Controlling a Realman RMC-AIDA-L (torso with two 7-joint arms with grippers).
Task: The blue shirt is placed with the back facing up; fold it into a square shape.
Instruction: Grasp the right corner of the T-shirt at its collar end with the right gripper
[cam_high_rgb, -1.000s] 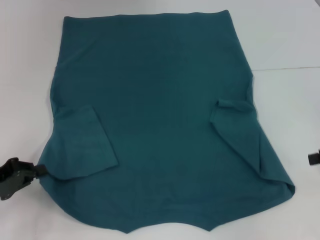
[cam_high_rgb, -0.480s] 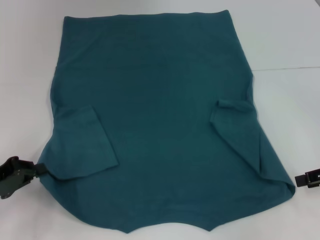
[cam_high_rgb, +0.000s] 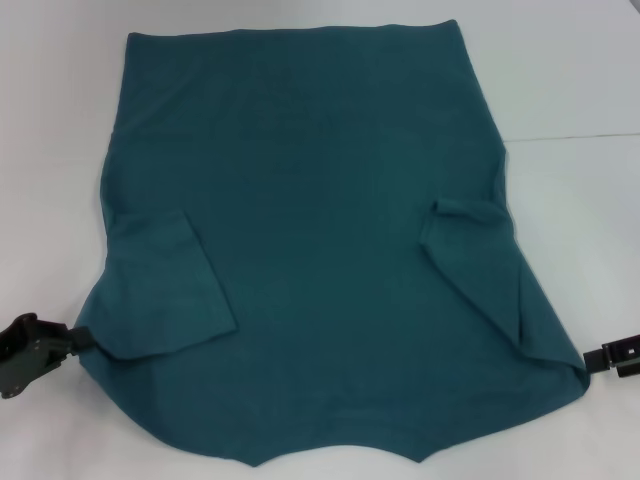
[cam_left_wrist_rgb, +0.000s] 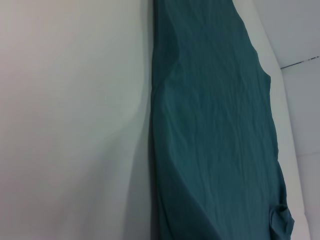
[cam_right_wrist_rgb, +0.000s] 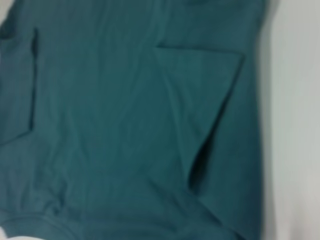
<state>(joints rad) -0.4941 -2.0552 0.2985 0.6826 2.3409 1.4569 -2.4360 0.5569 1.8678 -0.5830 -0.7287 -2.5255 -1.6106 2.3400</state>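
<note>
The blue shirt (cam_high_rgb: 320, 250) lies flat on the white table (cam_high_rgb: 585, 230), plain side up, with its hem at the far end. Both short sleeves are folded inward onto the body, one on the left (cam_high_rgb: 165, 290) and one on the right (cam_high_rgb: 480, 275). My left gripper (cam_high_rgb: 72, 340) sits low on the table, its tip touching the shirt's near left corner. At the near right corner, my right gripper (cam_high_rgb: 602, 358) reaches in from the frame's edge, its tip beside the cloth. The left wrist view shows the shirt (cam_left_wrist_rgb: 215, 125) edge-on; the right wrist view shows the shirt (cam_right_wrist_rgb: 125, 125) with a folded sleeve.
A thin dark seam (cam_high_rgb: 570, 136) runs across the table to the right of the shirt. Bare white table surrounds the shirt on the left, right and far sides. The shirt's near edge stops just short of the bottom of the head view.
My right gripper has come in from the right edge and moved nearer, down to the shirt's near right corner. The left gripper has hardly moved. The shirt lies as before.
</note>
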